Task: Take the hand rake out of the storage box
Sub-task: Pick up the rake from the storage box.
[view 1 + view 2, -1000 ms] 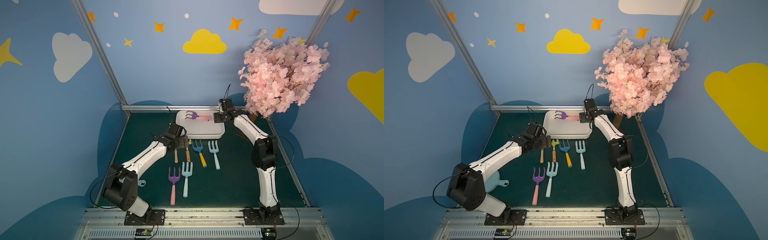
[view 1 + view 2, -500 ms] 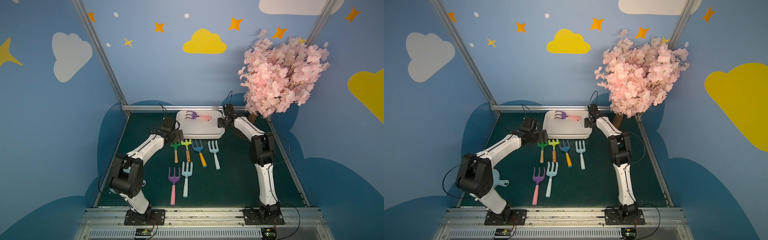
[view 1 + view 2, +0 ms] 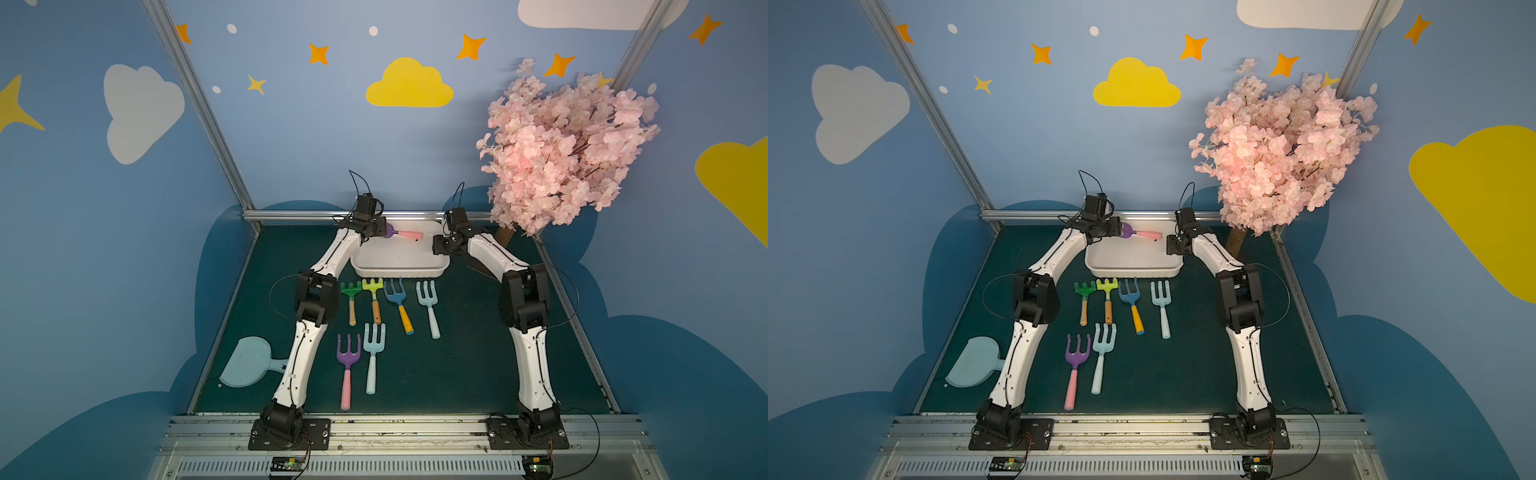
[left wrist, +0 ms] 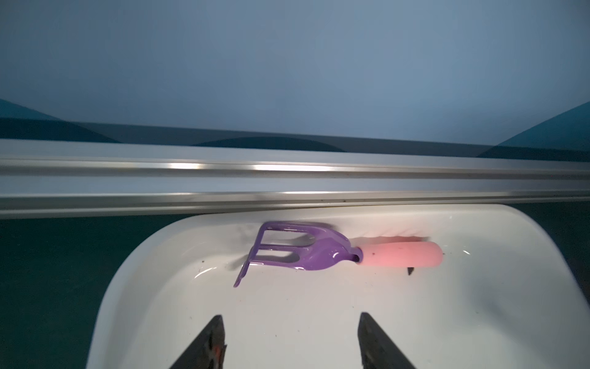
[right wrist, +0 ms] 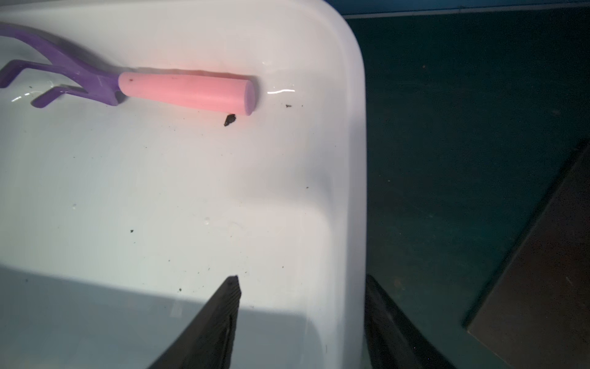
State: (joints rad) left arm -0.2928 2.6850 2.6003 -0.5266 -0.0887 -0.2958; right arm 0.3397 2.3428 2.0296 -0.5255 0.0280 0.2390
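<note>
You're on the approach: the rake [image 4: 338,252] lies along the box's [image 4: 287,313] far wall, your left hand [image 4: 290,316] hangs empty, fingers apart, just short of it, your right hand [image 5: 301,278] sits apart astride the box's end rim, so next push left forward, clamp the rake, lift clear

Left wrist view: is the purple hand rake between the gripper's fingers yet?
No, the hand rake lies in the storage box, apart from the open left gripper.
</note>
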